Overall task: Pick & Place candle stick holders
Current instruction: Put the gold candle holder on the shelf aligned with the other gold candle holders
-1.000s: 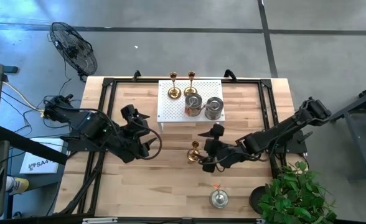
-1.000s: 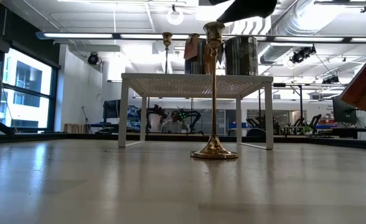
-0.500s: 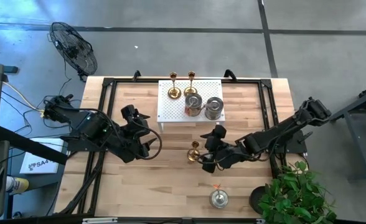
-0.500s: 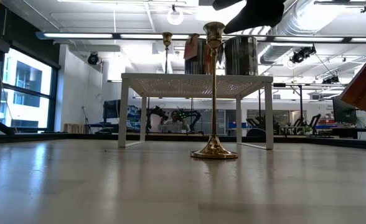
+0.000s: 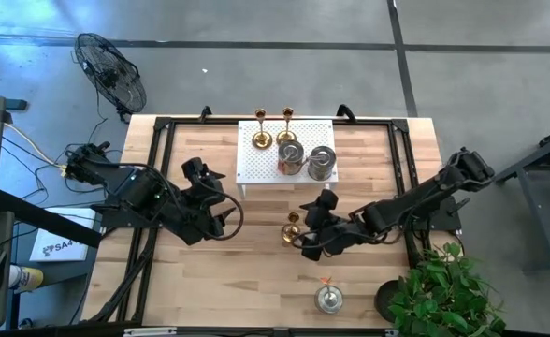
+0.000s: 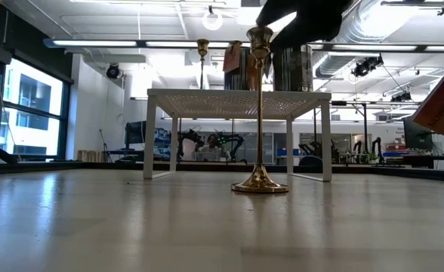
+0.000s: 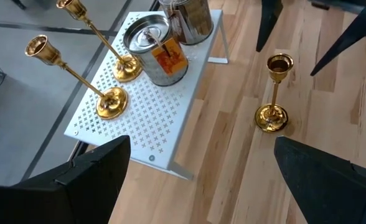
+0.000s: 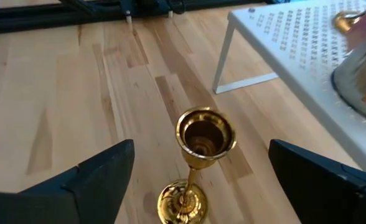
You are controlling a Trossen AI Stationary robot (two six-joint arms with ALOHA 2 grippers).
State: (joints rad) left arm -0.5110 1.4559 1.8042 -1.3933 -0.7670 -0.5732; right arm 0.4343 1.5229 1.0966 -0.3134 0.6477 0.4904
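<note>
While the right gripper (image 5: 305, 240) hangs with jaws wide on either side of one upright gold candle stick holder (image 5: 293, 230) on the table (image 5: 256, 271), two more gold (image 5: 261, 140) ones and two silvery tins (image 5: 322, 164) stand on the white rack (image 5: 256, 167), one silvery tin (image 5: 328, 298) apart

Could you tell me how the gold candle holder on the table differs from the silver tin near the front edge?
The gold candle holder is tall and slim-stemmed, standing between the open right gripper's fingers; the silver tin is squat and wide, standing alone with an orange tag beside it. Both stand upright on the wooden table.
</note>
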